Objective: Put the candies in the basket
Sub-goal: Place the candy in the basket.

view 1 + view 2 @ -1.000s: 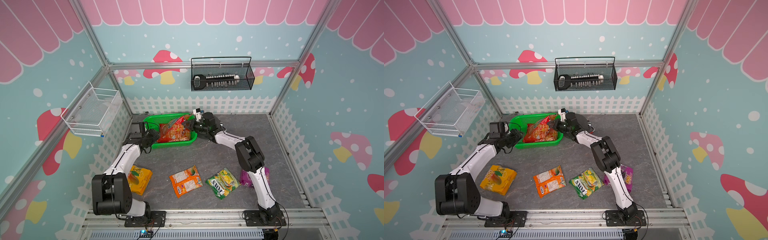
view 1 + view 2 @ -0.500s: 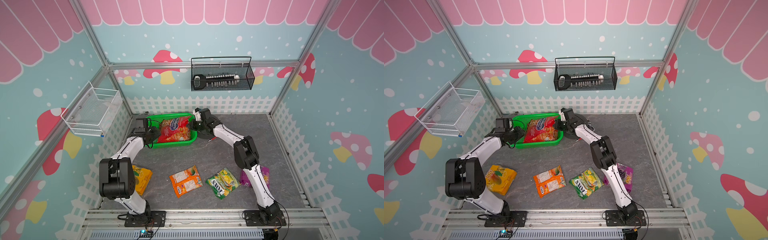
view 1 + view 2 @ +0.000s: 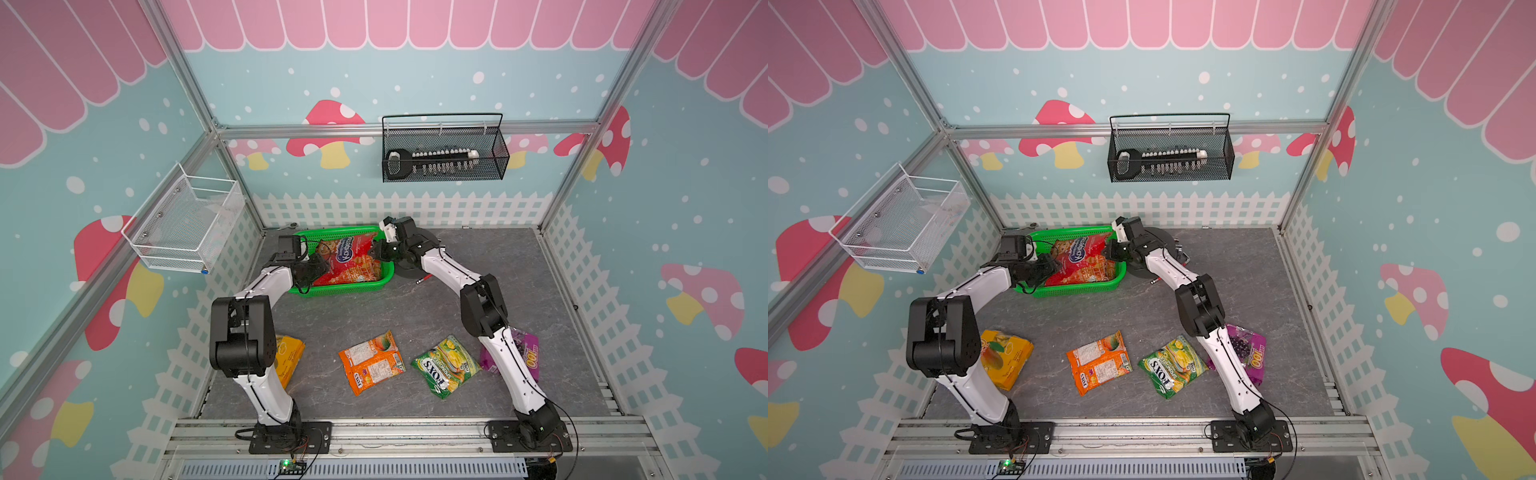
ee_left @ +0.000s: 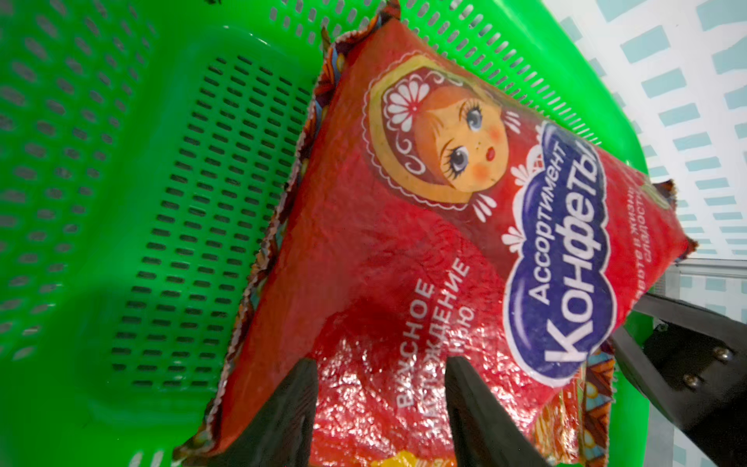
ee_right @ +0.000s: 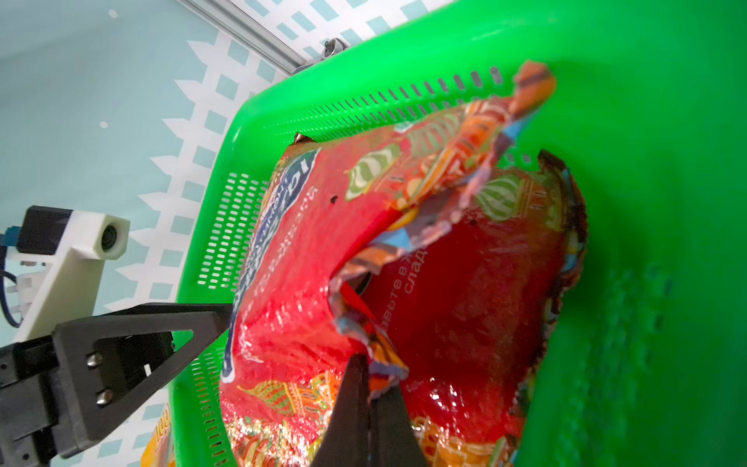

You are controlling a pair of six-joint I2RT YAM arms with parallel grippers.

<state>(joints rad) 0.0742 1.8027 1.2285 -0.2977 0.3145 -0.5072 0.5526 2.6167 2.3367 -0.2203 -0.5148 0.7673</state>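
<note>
The green basket stands at the back left. A large red candy bag lies tilted in it on top of a second red bag. My left gripper is over one end of the upper bag, its jaws half spread above the bag's face. My right gripper is shut on that bag's crimped seam at the opposite end. On the floor in front lie the yellow-orange bag, the orange bag, the green-yellow FOX'S bag and the purple bag.
A dark grey round spool lies just right of the basket, under my right arm. A black wire basket hangs on the back wall and a white wire basket on the left wall. White picket fencing borders the floor.
The red bag, already in the basket, has had its raised end lowered by my right gripper. It has turned so that its blue logo faces up. The bags on the floor have not moved.
</note>
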